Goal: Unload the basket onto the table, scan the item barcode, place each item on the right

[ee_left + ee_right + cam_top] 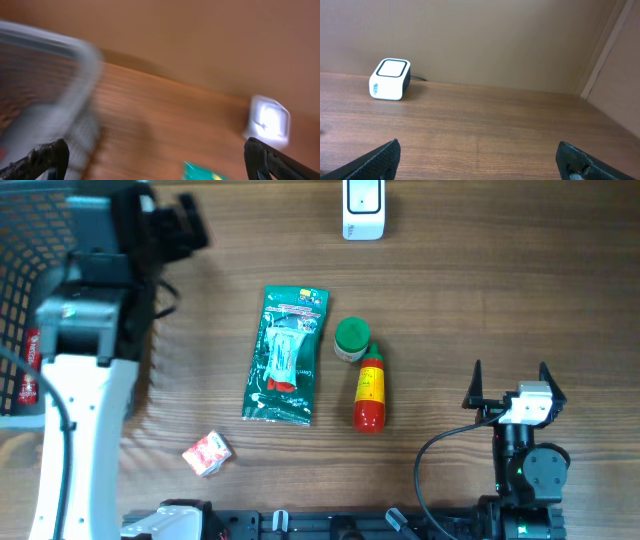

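1. Since neither gripper is holding anything, I'd say no scan is actually underway at this moment.
2. The left gripper [155,150] is spread wide with nothing between its fingers. It's up by the wire basket [25,270] at the far-left corner of the surface [500,280]. Its wrist view is blurry, but the gap is obviously empty.
3. The right gripper [511,375] is wide open too. It sits near the near-right corner, well apart from everything, looking across bare wood at the scanner [390,79].
4. The scanner is the little white box in the middle of the far edge. Nothing is in front of it.
5. Things that could be scanned lie mid-surface:
   - a green packet [285,355] lying flat
   - just beside it, a small green-capped jar [351,338]
   - a red bottle [370,390] on its side, its top right at the jar
   - a small red-and-white packet [207,452] off toward the near edge on the left
6. There's something red and white [30,365] inside the basket, so my guess is that at least one item is already done. I can't confirm that from here.
7. What's left, as I read it: pick one of those four, show its barcode to the scanner, then drop it in the basket. I can't see any barcodes, so I can't tell which way any item needs turning.
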### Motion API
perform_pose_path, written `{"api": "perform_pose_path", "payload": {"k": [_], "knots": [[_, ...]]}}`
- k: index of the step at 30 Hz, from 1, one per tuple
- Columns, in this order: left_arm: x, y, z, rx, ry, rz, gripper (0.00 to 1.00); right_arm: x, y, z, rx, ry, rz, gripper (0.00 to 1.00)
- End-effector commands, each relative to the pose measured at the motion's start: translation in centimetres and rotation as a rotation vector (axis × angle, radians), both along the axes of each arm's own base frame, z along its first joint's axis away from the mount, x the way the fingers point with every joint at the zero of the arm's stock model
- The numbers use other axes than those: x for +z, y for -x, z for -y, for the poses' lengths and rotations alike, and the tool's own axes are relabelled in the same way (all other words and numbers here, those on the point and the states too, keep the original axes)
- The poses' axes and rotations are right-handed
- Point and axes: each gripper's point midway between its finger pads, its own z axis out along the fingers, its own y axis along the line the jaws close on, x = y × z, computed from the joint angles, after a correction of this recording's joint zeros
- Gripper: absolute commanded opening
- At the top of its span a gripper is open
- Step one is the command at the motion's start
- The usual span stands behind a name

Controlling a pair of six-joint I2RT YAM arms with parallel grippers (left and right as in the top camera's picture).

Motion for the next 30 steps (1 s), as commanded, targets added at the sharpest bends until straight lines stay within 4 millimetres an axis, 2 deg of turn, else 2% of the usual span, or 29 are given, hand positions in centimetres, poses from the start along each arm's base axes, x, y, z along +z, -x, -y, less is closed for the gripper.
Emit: {"api": "perform_pose_path", "payload": {"k": [1,4,10,13,15,16,17,18,21,25,27,30], "knots": [[-0.4,3.2,-12.0,0.554,0.061,0.048,1.0,0.2,0.0,-0.3,0.015,0.012,0.007,1.0],[-2.8,5.8,-17.4,0.753,0.209,0.027,1.0,0.2,0.0,-0.3,0.015,0.012,0.007,0.99],[-8.1,9.1,-24.7,0.923,0.277,-0.125,1.0,0.2,0.0,-0.3,0.015,0.012,0.007,1.0],[-11.2,9.8,-27.1,0.923,0.23,-0.256,0.99,0.2,0.0,-0.3,0.015,0.012,0.007,1.0],[-13.5,9.6,-28.0,0.872,0.204,-0.355,0.93,0.2,0.0,-0.3,0.015,0.012,0.007,1.0],[-15.0,9.2,-28.2,0.823,0.2,-0.41,0.73,0.2,0.0,-0.3,0.015,0.012,0.007,1.0],[-16.1,8.8,-28.2,0.785,0.204,-0.447,0.59,0.2,0.0,-0.3,0.015,0.013,0.007,1.0],[-17.2,8.4,-28.1,0.75,0.209,-0.48,0.52,0.2,0.0,-0.3,0.015,0.012,0.007,1.0],[-19.8,7.6,-28.0,0.672,0.21,-0.557,0.5,0.2,0.0,-0.3,0.015,0.012,0.007,1.0],[-23.1,7.4,-28.2,0.548,0.143,-0.687,0.58,0.2,0.0,-0.3,0.015,0.012,0.007,1.0],[-24.3,7.5,-28.5,0.533,0.14,-0.717,0.61,0.2,0.0,-0.3,0.015,0.012,0.007,1.0],[-26.1,8.2,-29.5,0.566,0.13,-0.744,0.57,0.2,0.0,-0.3,0.015,0.013,0.007,1.0]]}}
